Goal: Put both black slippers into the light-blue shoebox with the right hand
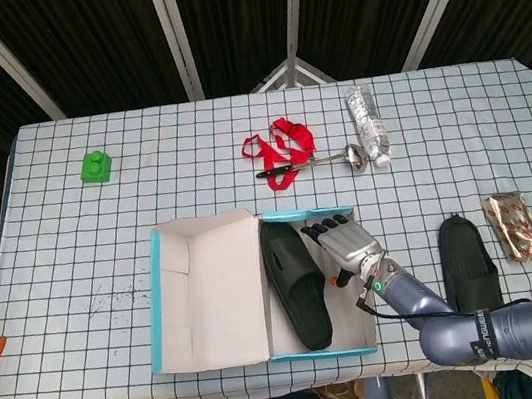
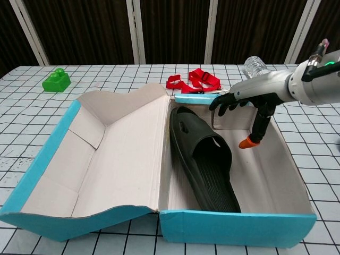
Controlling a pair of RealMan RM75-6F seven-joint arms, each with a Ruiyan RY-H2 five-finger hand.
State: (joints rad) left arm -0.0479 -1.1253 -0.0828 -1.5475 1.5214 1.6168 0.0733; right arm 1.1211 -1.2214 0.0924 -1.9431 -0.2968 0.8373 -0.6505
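One black slipper (image 1: 295, 282) (image 2: 204, 159) lies flat in the left part of the light-blue shoebox (image 1: 365, 346) (image 2: 234, 229), next to the inner wall. My right hand (image 1: 350, 245) (image 2: 249, 106) hovers over the box's right half, fingers apart, holding nothing and clear of the slipper. The second black slipper (image 1: 467, 262) lies on the table to the right of the box, seen only in the head view. The box lid (image 1: 200, 291) (image 2: 101, 159) lies open to the left. My left hand is partly visible at the left edge of the head view.
A red strap (image 1: 280, 143) (image 2: 194, 79), a spoon (image 1: 335, 158) and a clear bottle (image 1: 367, 124) (image 2: 260, 73) lie behind the box. A green block (image 1: 96, 167) (image 2: 56, 81) sits far left. A foil packet (image 1: 516, 225) lies near the table's right edge.
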